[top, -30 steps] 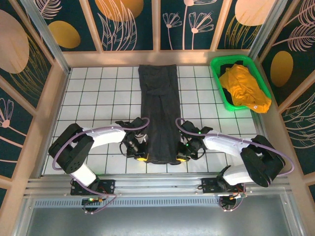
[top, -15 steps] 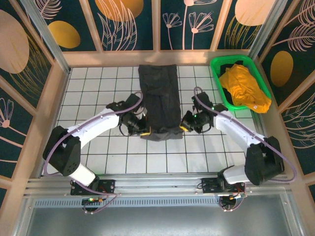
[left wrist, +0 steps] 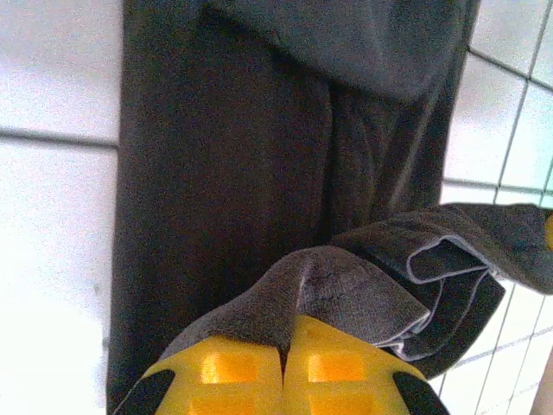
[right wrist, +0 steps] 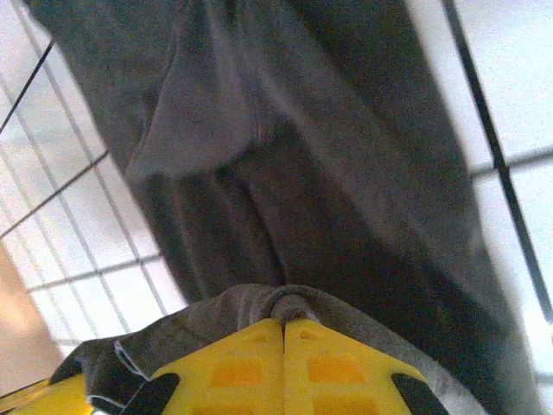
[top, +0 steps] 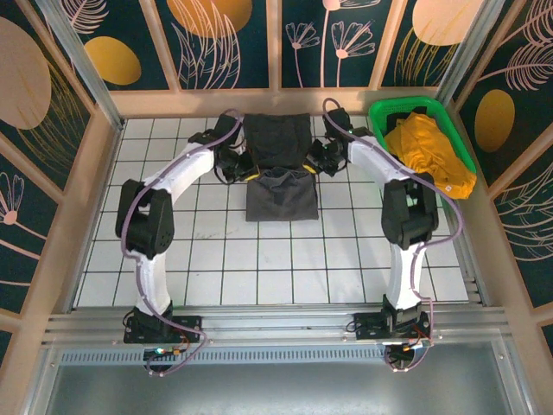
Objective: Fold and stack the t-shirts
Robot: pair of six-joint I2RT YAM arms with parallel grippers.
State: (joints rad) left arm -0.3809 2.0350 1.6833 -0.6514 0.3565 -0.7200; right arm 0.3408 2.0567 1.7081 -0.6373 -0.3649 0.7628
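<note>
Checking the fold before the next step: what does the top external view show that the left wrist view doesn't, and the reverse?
Top external: the green basket holding the orange-yellow t-shirt, plus the whole right gripper. Left wrist: the left gripper close up, yellow pads shut on bunched cloth. Both: the dark t-shirt, doubled over on white tiles.

Plain charcoal-grey t-shirt [top: 281, 194]; plain orange-yellow t-shirt [top: 428, 151]; green basket [top: 380, 111]; white desk [top: 259, 259] gridded with dark lines; left claw [left wrist: 282, 346] and right claw [right wrist: 283, 337] yellow-padded.
</note>
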